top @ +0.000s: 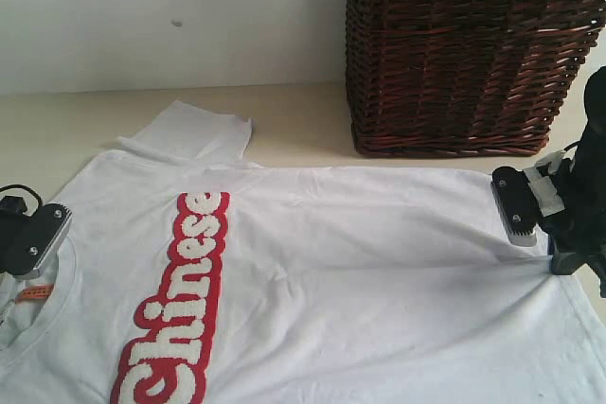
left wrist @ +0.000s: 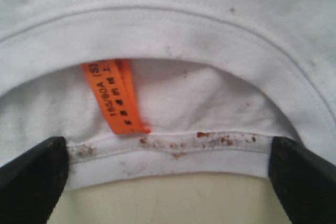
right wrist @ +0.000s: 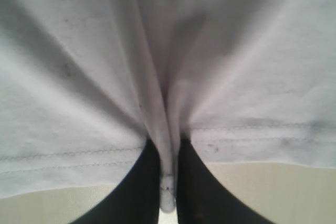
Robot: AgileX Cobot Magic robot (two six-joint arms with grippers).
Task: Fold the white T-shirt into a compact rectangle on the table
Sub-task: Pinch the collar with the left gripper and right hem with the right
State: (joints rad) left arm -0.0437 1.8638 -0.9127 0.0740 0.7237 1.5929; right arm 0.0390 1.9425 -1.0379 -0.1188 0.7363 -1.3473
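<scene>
The white T-shirt [top: 360,262] lies spread face up on the beige table [top: 294,120], its red "Chinese" band [top: 185,300] running toward the near edge. My left gripper [left wrist: 168,187] is open at the neck, one finger on each side of the back collar [left wrist: 173,153], close to the orange neck tag [left wrist: 116,98]. In the exterior view that gripper [top: 33,238] sits at the far left. My right gripper [right wrist: 168,148] is shut on a pinched fold of the shirt's hem [right wrist: 252,140] at the right side, and the cloth pulls into creases toward it.
A dark brown wicker basket [top: 464,54] stands at the back right, close behind the shirt. One sleeve [top: 194,130] sticks out toward the white back wall. The right arm [top: 578,205] reaches in over the table from the right.
</scene>
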